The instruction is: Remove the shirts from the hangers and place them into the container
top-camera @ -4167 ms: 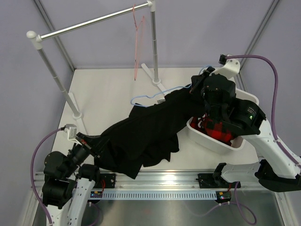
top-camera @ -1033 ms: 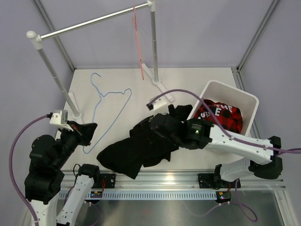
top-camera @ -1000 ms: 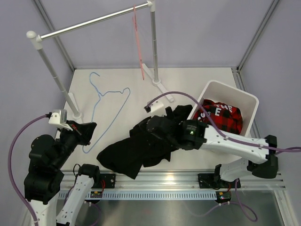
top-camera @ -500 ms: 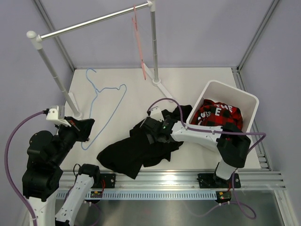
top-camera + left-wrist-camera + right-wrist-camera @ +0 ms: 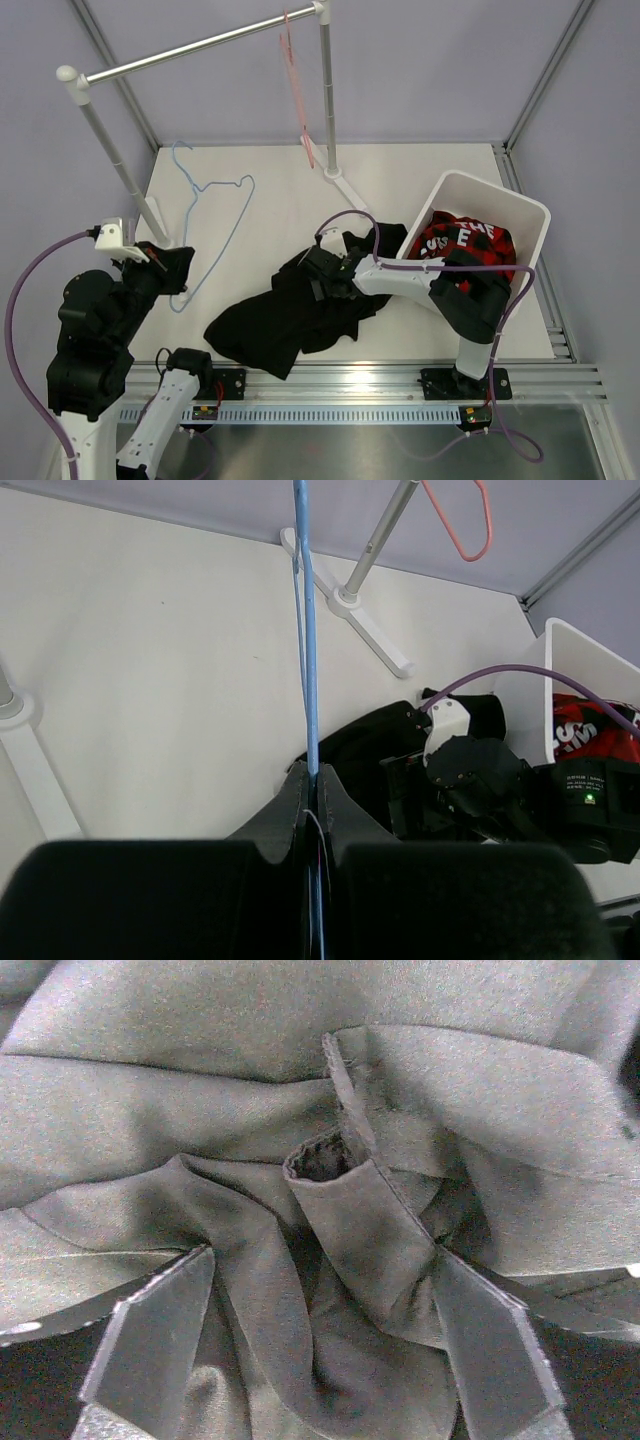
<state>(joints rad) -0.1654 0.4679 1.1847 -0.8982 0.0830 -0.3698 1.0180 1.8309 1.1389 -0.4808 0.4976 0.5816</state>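
Since a second ago the blue hanger (image 5: 306,630), clenched in my left gripper (image 5: 312,780), sits farther left. Meanwhile my right gripper (image 5: 322,1260) gapes over the black shirt (image 5: 280,320) beside the container (image 5: 497,188); I should pinch a thick fold deeply.

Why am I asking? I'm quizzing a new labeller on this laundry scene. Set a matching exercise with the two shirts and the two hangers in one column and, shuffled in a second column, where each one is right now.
Column one:
1. plaid shirt
2. black shirt
3. blue hanger
4. pink hanger

Column two:
A. hooked on the rail
B. inside the white basket
C. pinched in the shut left claw
D. lying on the table under the open right claw

Pairs: 1-B, 2-D, 3-C, 4-A.
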